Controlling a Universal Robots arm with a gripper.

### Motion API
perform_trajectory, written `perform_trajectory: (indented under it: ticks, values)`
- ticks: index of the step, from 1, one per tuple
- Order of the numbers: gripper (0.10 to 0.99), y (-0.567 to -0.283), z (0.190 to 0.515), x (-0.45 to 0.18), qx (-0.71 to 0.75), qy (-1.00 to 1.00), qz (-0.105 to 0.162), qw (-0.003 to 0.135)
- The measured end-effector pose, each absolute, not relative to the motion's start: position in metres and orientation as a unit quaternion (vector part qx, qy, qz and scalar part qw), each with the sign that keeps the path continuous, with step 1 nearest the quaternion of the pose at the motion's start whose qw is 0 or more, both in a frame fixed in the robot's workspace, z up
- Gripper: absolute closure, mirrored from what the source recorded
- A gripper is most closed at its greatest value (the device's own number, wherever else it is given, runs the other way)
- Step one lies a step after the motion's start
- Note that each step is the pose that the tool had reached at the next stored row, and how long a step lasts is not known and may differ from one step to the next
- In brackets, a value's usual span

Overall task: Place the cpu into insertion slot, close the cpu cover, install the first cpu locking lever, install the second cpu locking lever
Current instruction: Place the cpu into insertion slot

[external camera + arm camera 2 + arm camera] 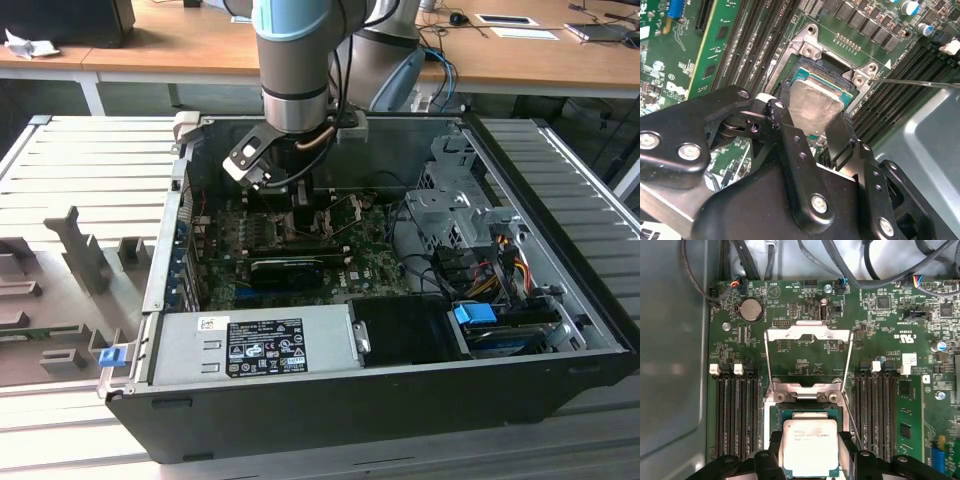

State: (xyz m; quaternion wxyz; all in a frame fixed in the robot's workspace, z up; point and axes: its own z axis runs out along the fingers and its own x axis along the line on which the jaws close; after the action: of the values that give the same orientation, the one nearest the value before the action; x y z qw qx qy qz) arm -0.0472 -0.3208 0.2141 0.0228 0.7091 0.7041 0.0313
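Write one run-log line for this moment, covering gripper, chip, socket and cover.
gripper: shut on chip | chip: at socket, seating unclear | cover: open, clear of socket

The insertion slot [810, 413] is hemmed by the opened cpu cover [808, 334] and flanking memory slots [735, 415].

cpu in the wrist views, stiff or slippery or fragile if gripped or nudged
Probably stiff: the cpu is a flat metal-topped square, held by its edges in the pincer with no visible bend. Likely slippery, as its top looks smooth and shiny. Thin and flat, it should slide, not roll.
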Motion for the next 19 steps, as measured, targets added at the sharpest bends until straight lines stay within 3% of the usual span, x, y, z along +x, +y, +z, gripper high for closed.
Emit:
perform_trajectory:
  ticks: [19]
  values:
    - [0.545,-0.319,0.202,-0.047,0.710,0.703,0.031,0.023]
